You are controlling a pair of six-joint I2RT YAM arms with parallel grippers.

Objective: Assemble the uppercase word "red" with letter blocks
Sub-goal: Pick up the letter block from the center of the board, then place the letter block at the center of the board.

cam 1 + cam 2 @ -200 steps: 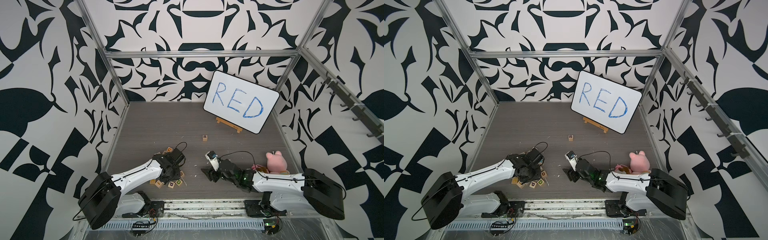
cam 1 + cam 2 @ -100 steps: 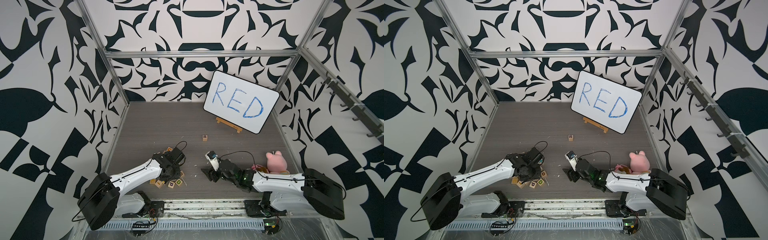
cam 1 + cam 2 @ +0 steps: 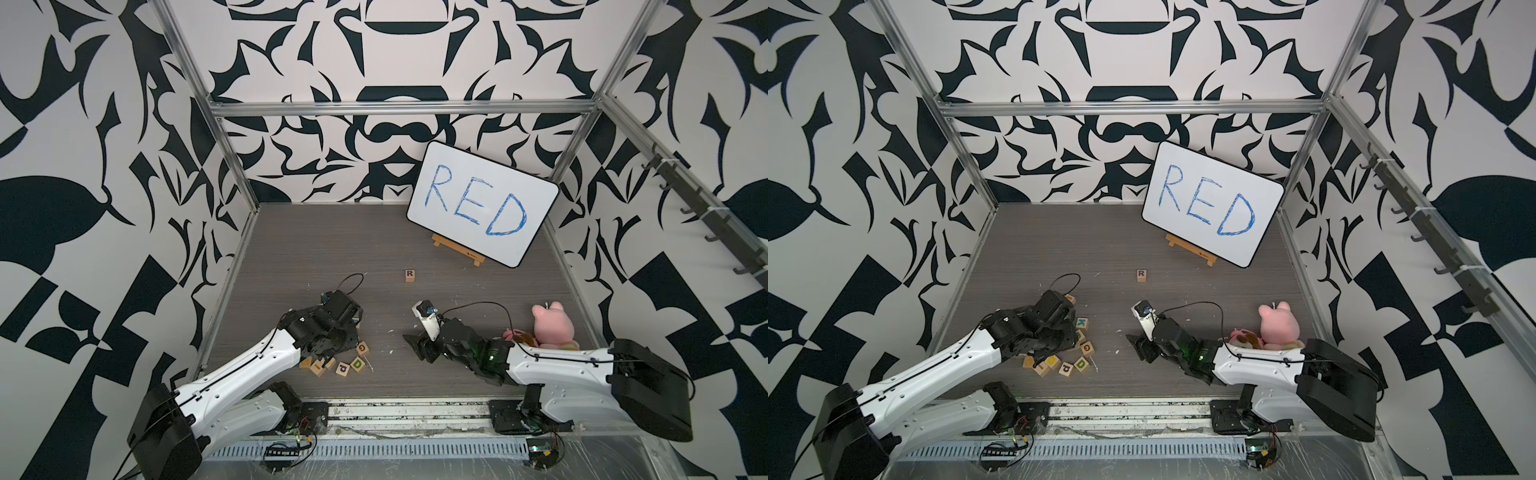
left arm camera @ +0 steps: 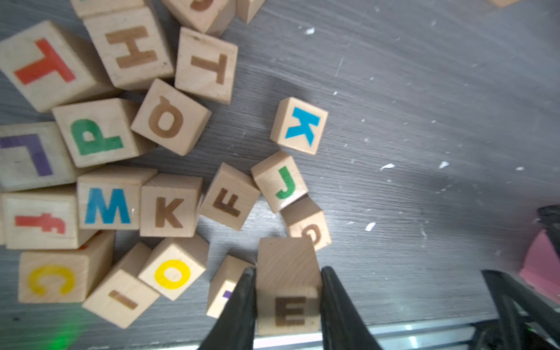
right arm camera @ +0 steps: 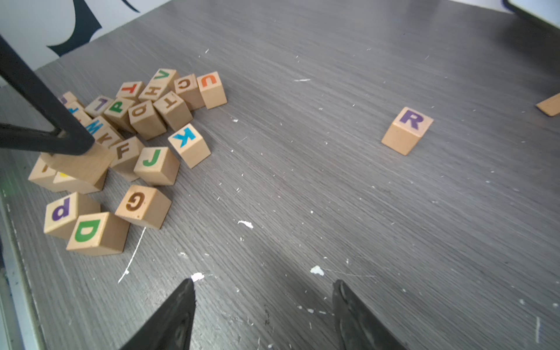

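Note:
My left gripper (image 4: 288, 269) is shut on a light-wood E block (image 4: 288, 303) with a brownish E, at the near edge of the block pile. From the right wrist view, that block (image 5: 81, 165) sits tilted under a black finger (image 5: 60, 142), above the blocks beneath it. A purple R block (image 3: 409, 275) (image 5: 407, 130) stands alone mid-table. The green D block (image 3: 357, 364) (image 5: 94, 231) lies at the pile's front, next to the purple lowercase d block (image 5: 62, 209). My right gripper (image 5: 263, 283) (image 3: 415, 347) is open and empty, low over bare table.
Several other letter blocks (image 4: 169, 206) crowd around the left gripper. The white board (image 3: 482, 203) reading RED leans on a wooden stand at the back right. A pink plush toy (image 3: 552, 324) sits by the right arm. A metal rail (image 3: 407, 415) runs along the front.
The left gripper's jaws have closed onto the E block, and the wrist has shifted slightly at the pile. The right arm has stayed still.

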